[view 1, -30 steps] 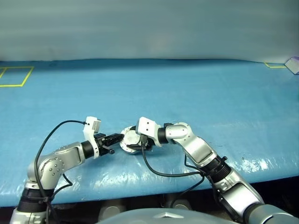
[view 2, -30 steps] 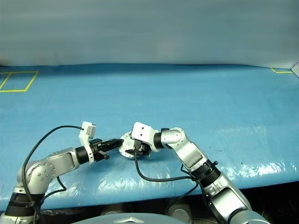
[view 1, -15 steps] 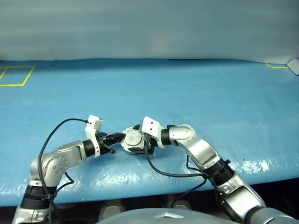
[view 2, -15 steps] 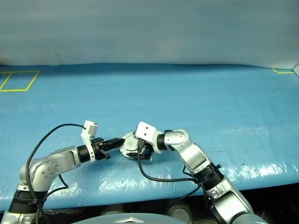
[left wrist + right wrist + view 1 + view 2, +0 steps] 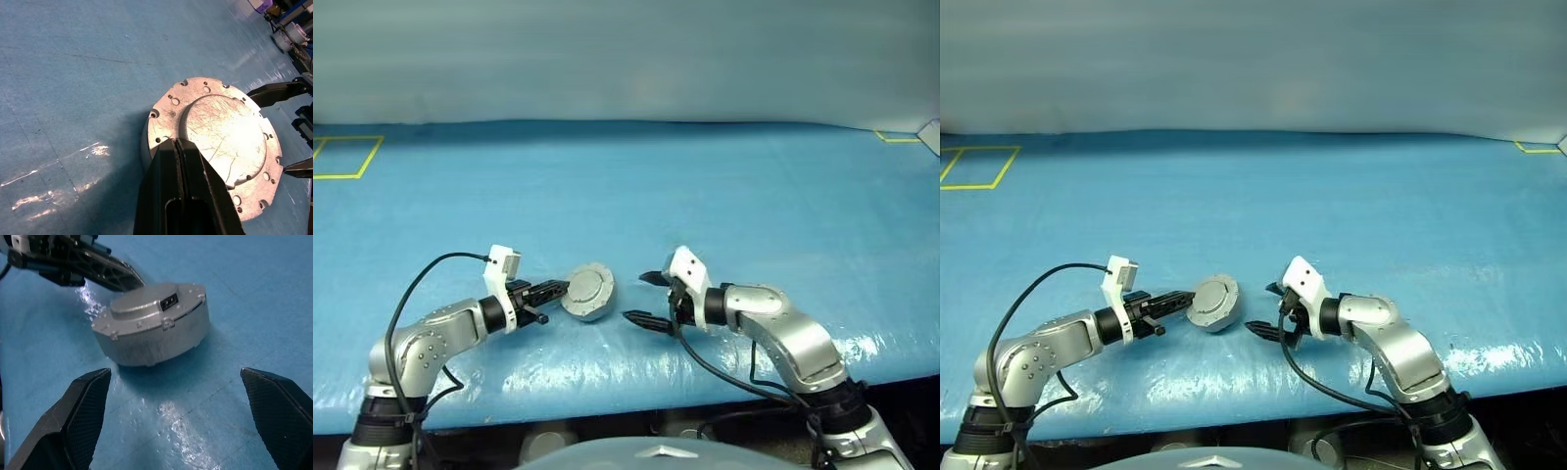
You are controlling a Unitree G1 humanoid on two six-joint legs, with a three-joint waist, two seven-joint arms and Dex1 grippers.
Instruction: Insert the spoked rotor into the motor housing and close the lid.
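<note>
The motor housing [image 5: 587,292] sits lid [image 5: 222,134] down-closed on my blue table [image 5: 705,196]; my left gripper [image 5: 555,288], clenched, touches its rim; my right gripper [image 5: 644,298] gapes wide nearby, holding nothing; yellow tape [image 5: 342,157] lies far off.

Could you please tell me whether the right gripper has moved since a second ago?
Yes. The right gripper has pulled back to the right, off the motor housing, which stays put, and now stands open beside it with a gap between them.
</note>
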